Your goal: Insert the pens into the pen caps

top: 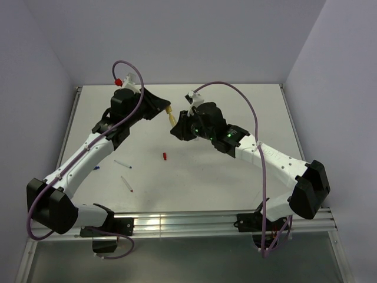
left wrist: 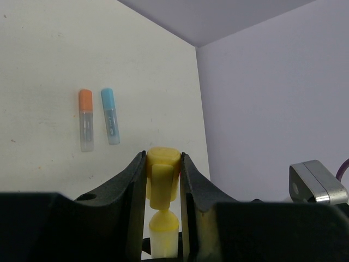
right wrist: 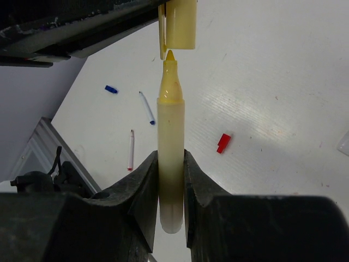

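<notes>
Above the middle of the table (top: 235, 183), toward its far side, the two arms meet tip to tip. The left gripper (left wrist: 163, 164) has its jaws clamped on the yellow cap (left wrist: 163, 156), which sits pinched between the two dark fingers with its clip facing the wrist camera. The right gripper (right wrist: 171, 183) has its jaws clamped on the pale lower barrel of the yellow marker (right wrist: 171, 120). The marker stands upright in that wrist view, its yellow nib pointing towards the cap's open mouth. The nib is just short of the rim of the cap, off to one side of its centre. It has not entered. From overhead, cap and marker form one short yellow line between the two grippers, well clear of the table. An orange-capped marker (left wrist: 85, 120) and a light-blue-capped marker (left wrist: 110, 115) lie side by side on the table below the right gripper, close together but apart, both with caps on. Nearer the arm bases, a red cap (top: 164, 155) lies alone near the table's centre. To its left lie a thin white pen with a blue tip (top: 122, 163) and a thin white pen with a red tip (top: 126, 184), both uncapped. A small dark-blue cap (right wrist: 111, 89) lies just beyond them.
</notes>
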You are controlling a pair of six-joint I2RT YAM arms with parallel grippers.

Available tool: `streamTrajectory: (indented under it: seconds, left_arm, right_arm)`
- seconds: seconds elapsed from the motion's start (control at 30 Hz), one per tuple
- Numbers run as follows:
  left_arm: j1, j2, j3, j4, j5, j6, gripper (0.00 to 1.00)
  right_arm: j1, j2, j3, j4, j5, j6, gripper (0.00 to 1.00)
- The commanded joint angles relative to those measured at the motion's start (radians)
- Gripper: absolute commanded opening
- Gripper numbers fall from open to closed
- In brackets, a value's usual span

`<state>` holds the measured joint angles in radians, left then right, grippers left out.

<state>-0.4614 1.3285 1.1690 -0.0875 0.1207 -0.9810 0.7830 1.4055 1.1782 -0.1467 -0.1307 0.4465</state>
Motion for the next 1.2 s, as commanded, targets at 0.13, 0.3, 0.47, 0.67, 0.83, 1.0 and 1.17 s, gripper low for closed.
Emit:
streamTrajectory:
  seconds: [0.13,0.3,0.47,0.67,0.83,1.0,1.17]
  left_arm:
    - [-0.025,-0.008,0.023,0.035,0.016,0.030,0.00]
    - [-0.036,-0.012,0.021,0.032,0.013,0.034,0.00]
    - [-0.054,-0.015,0.023,0.028,0.005,0.045,0.00]
    - [-0.092,-0.008,0.027,0.006,-0.012,0.057,0.00]
    - [-0.114,-0.011,0.023,0.005,-0.018,0.062,0.00]
    - [-0.131,-0.022,0.026,-0.015,-0.047,0.073,0.00]
    - [-0.149,-0.017,0.029,-0.020,-0.038,0.065,0.00]
  right_arm:
    - [0.007,-0.002,0.055,0.016,0.036,-0.022,0.00]
    - [0.006,-0.014,0.054,0.016,0.054,-0.023,0.00]
    - [-0.001,-0.028,0.051,0.021,0.066,-0.025,0.00]
    - [-0.008,-0.053,0.043,0.021,0.092,-0.026,0.00]
    - [-0.016,-0.068,0.037,0.022,0.109,-0.029,0.00]
    - [-0.027,-0.092,0.026,0.025,0.128,-0.029,0.00]
    - [-0.033,-0.108,0.015,0.036,0.129,-0.031,0.00]
